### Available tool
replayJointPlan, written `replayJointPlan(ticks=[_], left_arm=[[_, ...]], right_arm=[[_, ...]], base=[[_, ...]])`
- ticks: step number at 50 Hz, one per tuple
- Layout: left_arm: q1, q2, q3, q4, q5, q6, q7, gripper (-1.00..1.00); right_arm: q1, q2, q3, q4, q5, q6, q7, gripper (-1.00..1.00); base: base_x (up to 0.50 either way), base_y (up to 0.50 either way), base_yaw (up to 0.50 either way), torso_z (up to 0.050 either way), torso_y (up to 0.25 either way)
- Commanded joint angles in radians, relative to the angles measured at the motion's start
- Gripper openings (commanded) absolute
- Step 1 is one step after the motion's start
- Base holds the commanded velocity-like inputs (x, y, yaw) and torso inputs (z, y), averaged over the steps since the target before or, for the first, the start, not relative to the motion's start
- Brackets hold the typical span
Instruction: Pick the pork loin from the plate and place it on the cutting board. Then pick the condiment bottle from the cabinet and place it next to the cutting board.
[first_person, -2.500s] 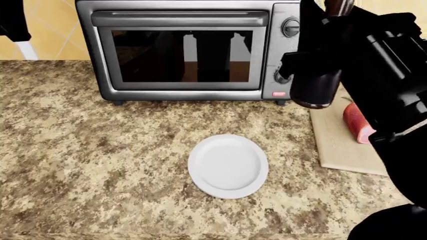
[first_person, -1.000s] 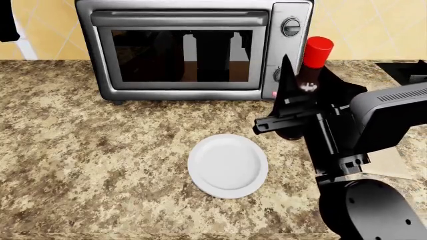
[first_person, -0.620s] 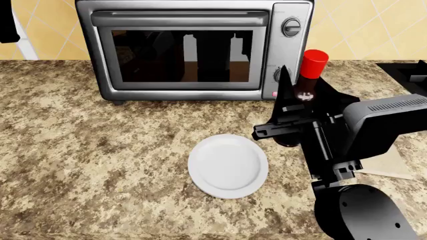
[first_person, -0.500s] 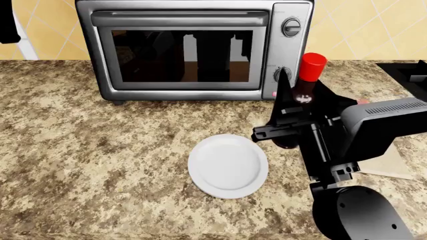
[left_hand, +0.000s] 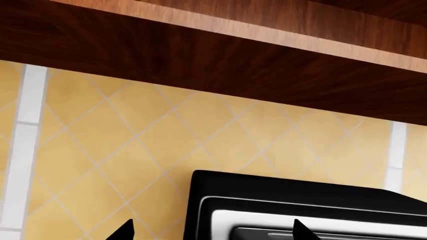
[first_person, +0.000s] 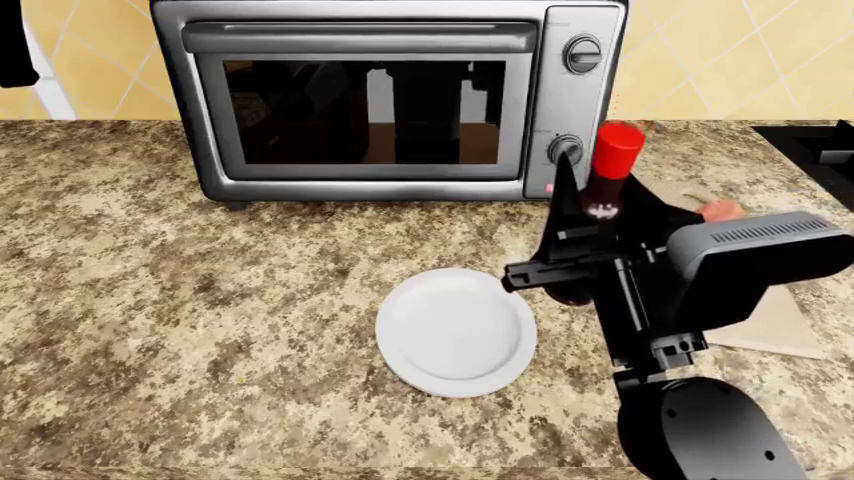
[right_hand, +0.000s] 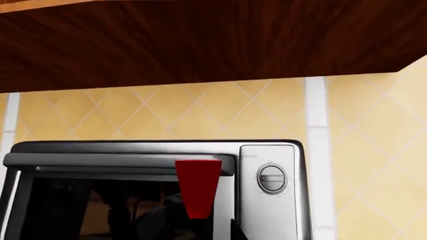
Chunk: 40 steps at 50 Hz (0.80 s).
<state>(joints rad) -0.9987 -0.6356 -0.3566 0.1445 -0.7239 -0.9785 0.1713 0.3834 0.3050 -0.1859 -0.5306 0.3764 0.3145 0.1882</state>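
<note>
Bottle (first_person: 607, 190) within right gripper (first_person: 587, 255)

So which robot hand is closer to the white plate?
The right. The right gripper holds the condiment bottle just beside the plate, toward the cutting board. The left gripper is raised far off, facing the toaster oven and wall.

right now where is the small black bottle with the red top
In the head view the black bottle with the red top stands upright in the right gripper, between the round white plate and the tan wooden cutting board, before the toaster oven.
</note>
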Motion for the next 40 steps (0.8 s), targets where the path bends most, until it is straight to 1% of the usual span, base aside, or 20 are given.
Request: replayJointPlan(ticks=[1, 40], left_arm=[[-0.001, -0.002, 0.002, -0.003, -0.001, 0.003, -0.001, 1.0], [-0.001, -0.01, -0.002, 0.002, -0.015, 0.001, -0.009, 1.0]], right_arm=[[-0.012, -0.001, 0.001, 0.024, -0.026, -0.032, 0.0, -1.0], [-0.078, 0.008, 0.001, 0.04, -0.028, -0.076, 0.023, -1.0]], base=[[0.0, 0.0, 0.0, 0.0, 0.0], [0.0, 0.0, 0.0, 0.0, 0.0]])
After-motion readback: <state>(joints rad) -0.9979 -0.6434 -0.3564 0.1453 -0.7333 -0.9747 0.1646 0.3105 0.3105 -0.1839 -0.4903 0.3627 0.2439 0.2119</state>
